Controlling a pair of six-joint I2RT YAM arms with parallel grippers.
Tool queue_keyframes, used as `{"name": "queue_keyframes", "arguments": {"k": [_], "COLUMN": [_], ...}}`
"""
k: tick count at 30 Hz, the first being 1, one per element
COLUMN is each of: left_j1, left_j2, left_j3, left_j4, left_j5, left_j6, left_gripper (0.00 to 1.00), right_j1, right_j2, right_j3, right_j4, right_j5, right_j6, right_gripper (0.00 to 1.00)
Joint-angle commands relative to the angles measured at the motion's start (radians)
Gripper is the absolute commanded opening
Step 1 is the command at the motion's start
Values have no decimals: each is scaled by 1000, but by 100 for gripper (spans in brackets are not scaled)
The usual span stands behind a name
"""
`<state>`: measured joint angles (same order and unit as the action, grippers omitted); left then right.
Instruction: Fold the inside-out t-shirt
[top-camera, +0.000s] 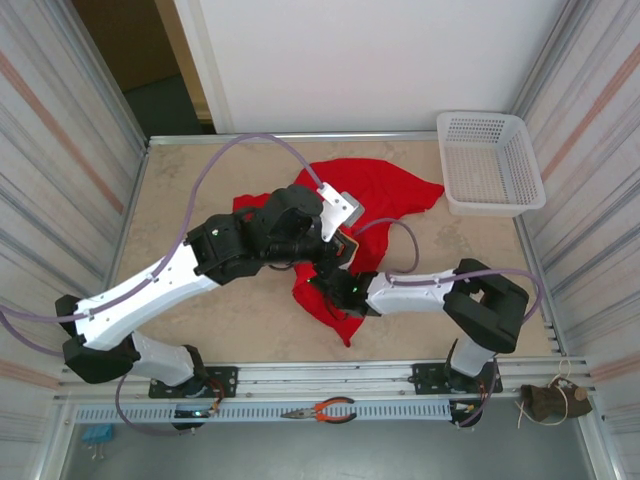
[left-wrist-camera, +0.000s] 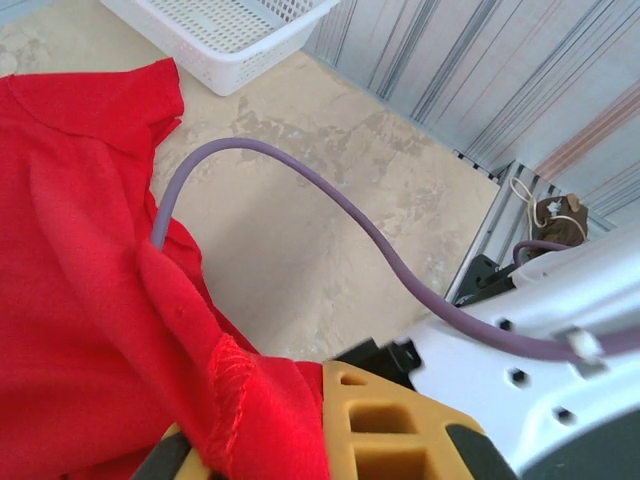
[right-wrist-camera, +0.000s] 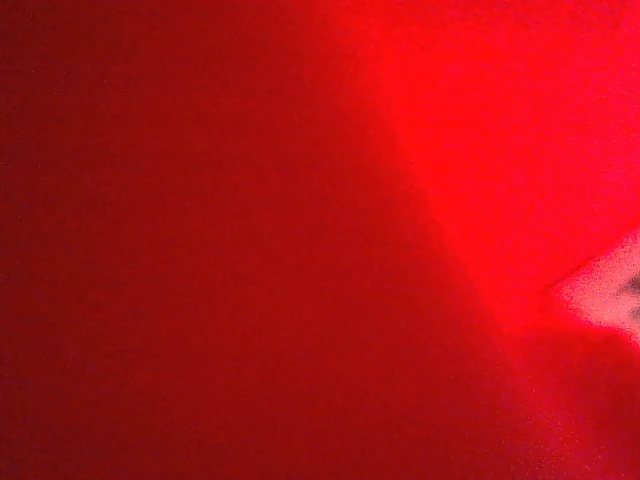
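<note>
At table (top-camera: 200, 180) centre, t-shirt (top-camera: 385, 195) wraps both closed jaws (crumpled).

No text, label, brand, number or sign is readable on anything here.

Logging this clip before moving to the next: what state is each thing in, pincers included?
t-shirt: crumpled on the table, not folded.
left pincer: shut on the t-shirt's edge.
right pincer: shut, buried in red cloth; grip unconfirmed.
basket: upright, empty.
pliers: lying on the near rail.
</note>
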<state>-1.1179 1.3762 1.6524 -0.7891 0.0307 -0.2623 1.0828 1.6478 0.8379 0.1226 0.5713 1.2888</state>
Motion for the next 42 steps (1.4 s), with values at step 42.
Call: {"name": "queue_keyframes", "arguments": {"k": [42], "left_j1": [-84], "left_j2": [307], "left_j3": [440], "left_j4": [11], "left_j5": [205], "left_j6": [-76], "left_gripper": [0], "right_j1": [-260], "right_j2": [-19], "right_j3": [-7], "right_j4": [162], "right_j5": [-184], "right_j6": [-296], "right_gripper": [0]}}
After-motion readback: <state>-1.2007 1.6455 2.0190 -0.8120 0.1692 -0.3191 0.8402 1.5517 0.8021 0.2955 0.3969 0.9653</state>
